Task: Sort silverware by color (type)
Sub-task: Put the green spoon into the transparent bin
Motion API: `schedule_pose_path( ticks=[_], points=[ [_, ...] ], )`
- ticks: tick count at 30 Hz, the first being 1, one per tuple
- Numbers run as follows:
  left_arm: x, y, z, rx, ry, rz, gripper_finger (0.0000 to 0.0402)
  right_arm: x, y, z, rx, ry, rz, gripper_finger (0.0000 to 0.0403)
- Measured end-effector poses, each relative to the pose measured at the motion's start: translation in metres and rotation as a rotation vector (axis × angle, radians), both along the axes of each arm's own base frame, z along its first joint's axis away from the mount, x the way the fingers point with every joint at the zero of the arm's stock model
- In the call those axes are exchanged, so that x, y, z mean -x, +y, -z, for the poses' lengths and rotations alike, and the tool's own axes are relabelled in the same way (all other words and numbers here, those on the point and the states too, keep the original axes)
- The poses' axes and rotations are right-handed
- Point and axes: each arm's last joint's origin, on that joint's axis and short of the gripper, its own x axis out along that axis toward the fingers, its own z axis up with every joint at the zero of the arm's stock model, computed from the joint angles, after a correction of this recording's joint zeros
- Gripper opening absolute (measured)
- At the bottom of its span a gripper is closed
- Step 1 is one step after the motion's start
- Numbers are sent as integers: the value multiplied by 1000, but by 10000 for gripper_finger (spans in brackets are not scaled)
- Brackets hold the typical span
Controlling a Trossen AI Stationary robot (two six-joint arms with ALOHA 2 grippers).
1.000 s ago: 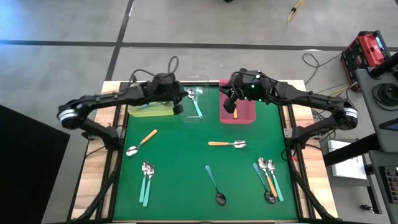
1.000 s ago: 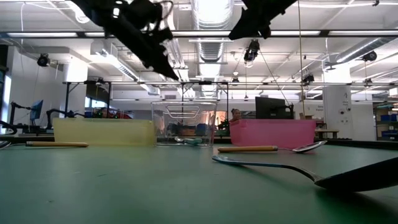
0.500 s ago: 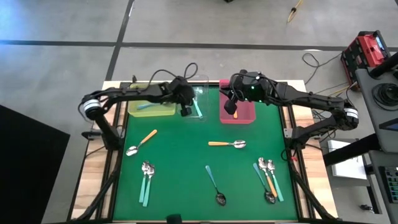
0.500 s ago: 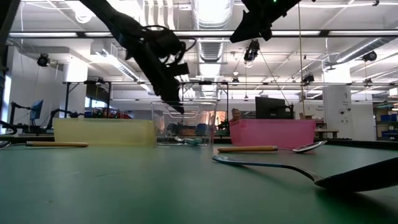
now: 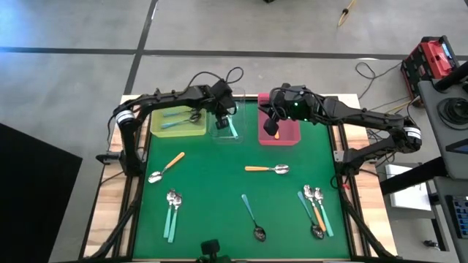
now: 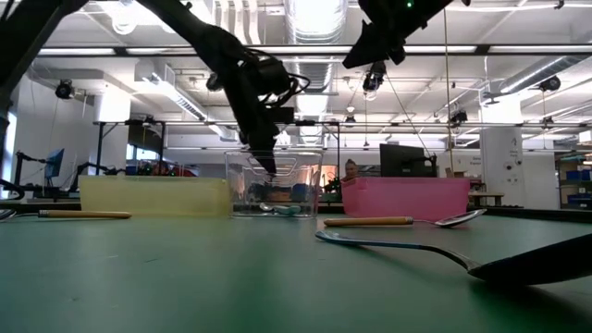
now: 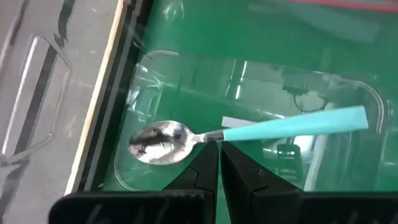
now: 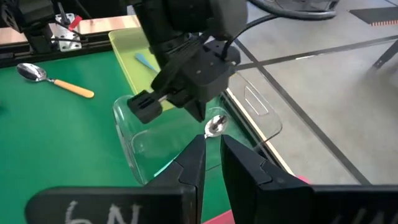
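Note:
A teal-handled spoon with a silver bowl (image 7: 249, 129) lies flat on the floor of the clear bin (image 5: 228, 126). My left gripper (image 7: 219, 155) is shut. It points down into that bin (image 6: 266, 166), and its tips stand above the spoon's neck, apart from it in the low view. My right gripper (image 8: 212, 146) hangs high over the pink bin (image 5: 284, 131), open by a narrow gap and empty. An orange handle (image 5: 277, 134) shows in the pink bin. Teal handles (image 5: 174, 114) lie in the yellow bin (image 5: 164, 130).
Loose spoons lie on the green mat: an orange one at the left (image 5: 167, 166), an orange one mid-table (image 5: 267, 169), a teal pair at the near left (image 5: 172, 212), a dark-bowled teal one (image 5: 252, 218) and a mixed group at the near right (image 5: 314, 208).
My left gripper has travelled toward the table's right, from beside the yellow bin to over the clear bin, and has come down into it. The spoon in the clear bin has stayed where it lay.

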Motion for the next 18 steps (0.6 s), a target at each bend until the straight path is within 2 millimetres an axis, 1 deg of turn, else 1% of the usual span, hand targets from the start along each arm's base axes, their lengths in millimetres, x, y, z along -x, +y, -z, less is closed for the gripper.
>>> schedule_pose_path(
  ticks=[2,8,12,18],
  points=[
    [-5,3,0,8,-6,-17,0,0,0,1,-1,3,0,43],
    [-15,8,14,38,28,-63,0,0,0,4,-3,10,0,43],
    [-16,10,22,6,72,-105,0,0,0,4,-3,10,0,43],
    [-16,12,22,-13,66,-132,0,0,0,4,3,14,-3,43]
  ],
)
